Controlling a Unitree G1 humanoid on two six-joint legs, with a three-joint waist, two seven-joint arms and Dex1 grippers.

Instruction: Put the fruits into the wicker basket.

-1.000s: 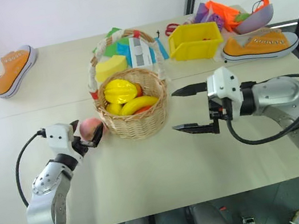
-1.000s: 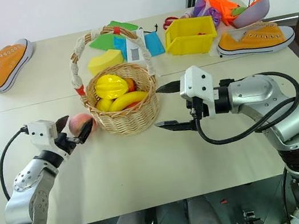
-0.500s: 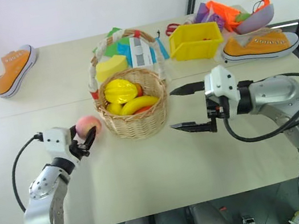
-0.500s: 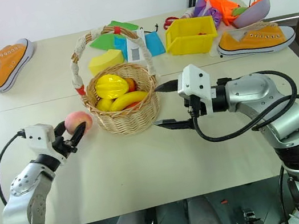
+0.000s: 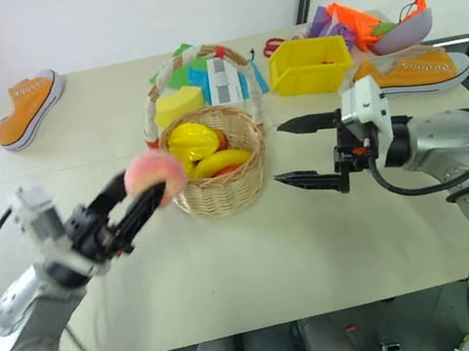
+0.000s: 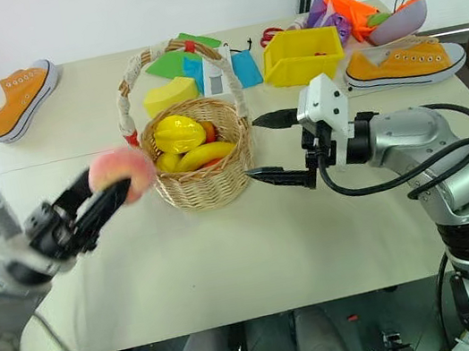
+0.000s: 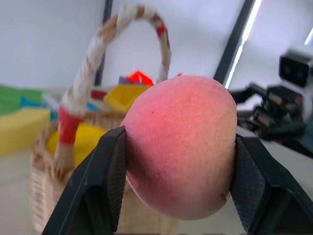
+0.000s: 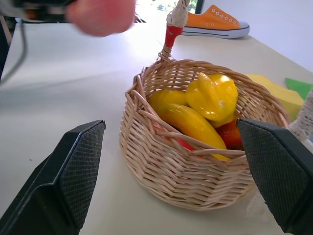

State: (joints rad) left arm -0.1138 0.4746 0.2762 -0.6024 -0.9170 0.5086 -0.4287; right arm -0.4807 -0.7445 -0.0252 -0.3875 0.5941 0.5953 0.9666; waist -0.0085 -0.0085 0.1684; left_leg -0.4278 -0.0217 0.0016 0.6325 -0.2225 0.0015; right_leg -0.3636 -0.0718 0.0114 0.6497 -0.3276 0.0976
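Your left gripper (image 6: 108, 190) pinches the peach (image 6: 121, 172) between its two flat black fingers (image 7: 105, 169); the fruit is round, matte and fuzzy-looking, pink shading to orange, and you hold it in the air just beside the near-left rim of the wicker basket (image 6: 207, 185), clear of the table (image 6: 257, 253). Your right gripper (image 6: 277, 146) stands wide with nothing in it, its two tapered black fingers pointing at the basket's right side from just beside it.

The basket is round, tan and coarsely woven, with one tall arched handle (image 6: 135, 66) wrapped in white cord with red bands; it sits near the middle of the table. Inside you can count one bright yellow ribbed oval fruit (image 6: 178, 134), one smooth yellow banana (image 6: 205, 154) whose long axis runs roughly left to right across the basket, and a bit of something red beneath them.

Toward the far edge lie a pale yellow wedge block (image 6: 169, 94) and one yellow rectangular plastic bin (image 6: 303, 56). You also have two orange canvas sneakers: one (image 6: 18, 90) at the far-left corner, one (image 6: 404, 62) by the right edge.
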